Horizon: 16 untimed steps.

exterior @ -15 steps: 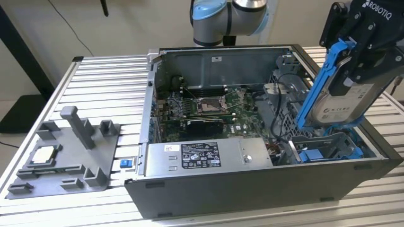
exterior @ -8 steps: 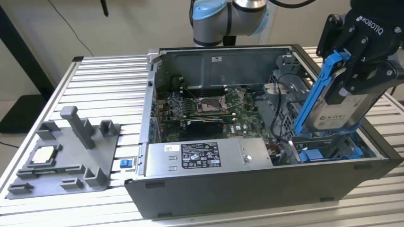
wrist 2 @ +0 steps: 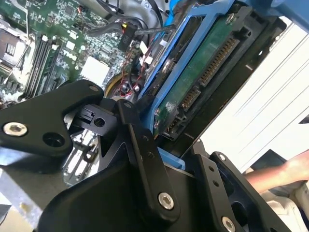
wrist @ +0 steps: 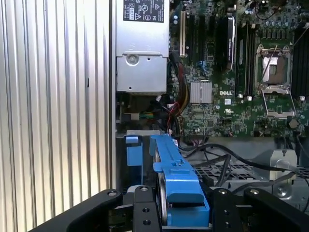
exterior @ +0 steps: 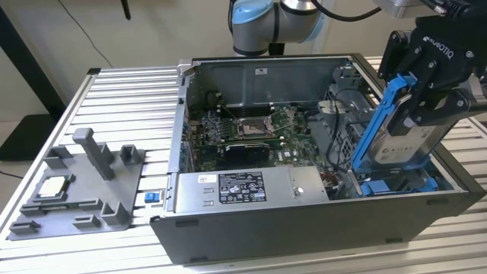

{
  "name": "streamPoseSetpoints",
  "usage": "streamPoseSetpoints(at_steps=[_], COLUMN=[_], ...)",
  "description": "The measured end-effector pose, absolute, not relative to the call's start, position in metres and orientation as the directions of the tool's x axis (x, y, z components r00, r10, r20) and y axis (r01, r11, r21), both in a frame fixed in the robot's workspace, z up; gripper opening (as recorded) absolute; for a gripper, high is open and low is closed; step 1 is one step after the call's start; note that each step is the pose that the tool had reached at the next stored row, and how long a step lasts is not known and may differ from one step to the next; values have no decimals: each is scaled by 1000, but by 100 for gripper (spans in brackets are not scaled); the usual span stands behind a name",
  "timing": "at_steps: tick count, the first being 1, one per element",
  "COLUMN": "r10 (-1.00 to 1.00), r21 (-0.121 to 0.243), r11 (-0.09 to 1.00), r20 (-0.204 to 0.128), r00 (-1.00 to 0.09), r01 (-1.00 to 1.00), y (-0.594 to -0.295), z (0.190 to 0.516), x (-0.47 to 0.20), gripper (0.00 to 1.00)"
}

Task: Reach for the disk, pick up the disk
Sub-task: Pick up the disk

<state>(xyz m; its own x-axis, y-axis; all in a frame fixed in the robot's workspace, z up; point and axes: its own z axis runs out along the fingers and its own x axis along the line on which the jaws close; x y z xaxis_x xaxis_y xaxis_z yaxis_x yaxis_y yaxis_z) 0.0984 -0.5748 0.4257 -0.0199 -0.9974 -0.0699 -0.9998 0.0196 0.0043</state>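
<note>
The disk (exterior: pixel 407 140) is a silver-grey drive with a white label, clipped in a bright blue frame (exterior: pixel 378 117). It stands nearly upright, tilted, above the drive bay at the exterior view's right end of the open computer case (exterior: pixel 304 228). My gripper (exterior: pixel 417 111) is shut on the disk from above, its black fingers (exterior: pixel 437 103) clamping the two faces. The second wrist view shows the drive's green circuit board (wrist 2: pixel 203 72) and connector edge. In the first wrist view the blue frame (wrist: pixel 176 181) sits between the fingers (wrist: pixel 145 210).
Another blue bracket (exterior: pixel 396 185) lies in the bay under the disk. Cables (exterior: pixel 339 123), the motherboard (exterior: pixel 255 128) and the power supply (exterior: pixel 243 188) are inside the case. A grey fixture (exterior: pixel 84 182) holding a small chip (exterior: pixel 49 187) lies on the slatted table. A person's hand (wrist 2: pixel 275 174) is nearby.
</note>
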Motion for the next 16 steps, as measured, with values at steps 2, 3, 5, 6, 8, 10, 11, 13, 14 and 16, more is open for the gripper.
streamPoseSetpoints(at_steps=[2, 3, 5, 6, 8, 10, 11, 13, 14, 16], r10=[-997, -997, -997, -997, -997, -997, -997, -997, -997, -997], r21=[4, 5, 7, 8, 11, 11, 11, 11, 11, 11], r11=[20, 20, 20, 21, 20, 20, 20, 20, 20, 20], r20=[-70, -70, -70, -70, -69, -70, -70, -69, -70, -70], r00=[-20, -21, -21, -21, -21, -21, -21, -21, -21, -21], r01=[-1000, -1000, -1000, -1000, -1000, -1000, -1000, -1000, -1000, -1000], y=[-576, -576, -576, -577, -577, -577, -577, -577, -577, -578], z=[423, 422, 419, 419, 418, 417, 417, 417, 417, 417], x=[98, 98, 98, 98, 98, 98, 98, 98, 98, 98], gripper=[0, 0, 0, 0, 0, 0, 0, 0, 0, 0])
